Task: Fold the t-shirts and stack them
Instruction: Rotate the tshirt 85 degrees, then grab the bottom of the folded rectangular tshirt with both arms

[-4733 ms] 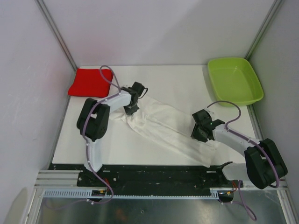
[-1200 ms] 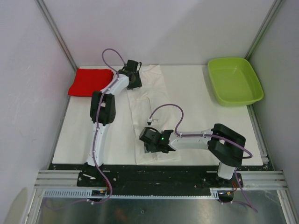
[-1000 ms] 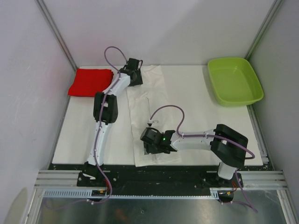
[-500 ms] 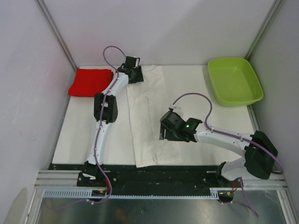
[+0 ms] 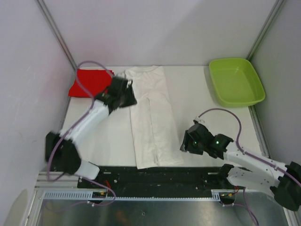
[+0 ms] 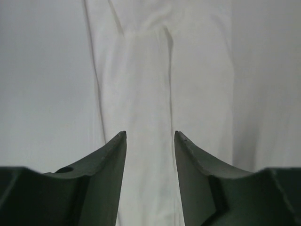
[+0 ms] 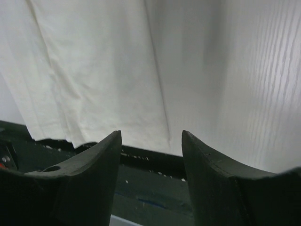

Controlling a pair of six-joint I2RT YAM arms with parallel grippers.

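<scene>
Between the left gripper (image 6: pixel 150 136) and right gripper (image 7: pixel 151 134), both part open and empty, the white shirt (image 5: pixel 153 117) lies flat on the table (image 5: pixel 202 108): a long narrow strip, folded lengthwise, faintly creased, no print showing. Beyond the left gripper sits the red shirt (image 5: pixel 89 81), folded. The next fold likely needs both hem corners pinched and carried evenly toward the collar.

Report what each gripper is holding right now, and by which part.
Nothing is held. The left gripper and the right gripper both stand open with empty jaws. The white t-shirt lies flat on the table, gripped by neither.
</scene>
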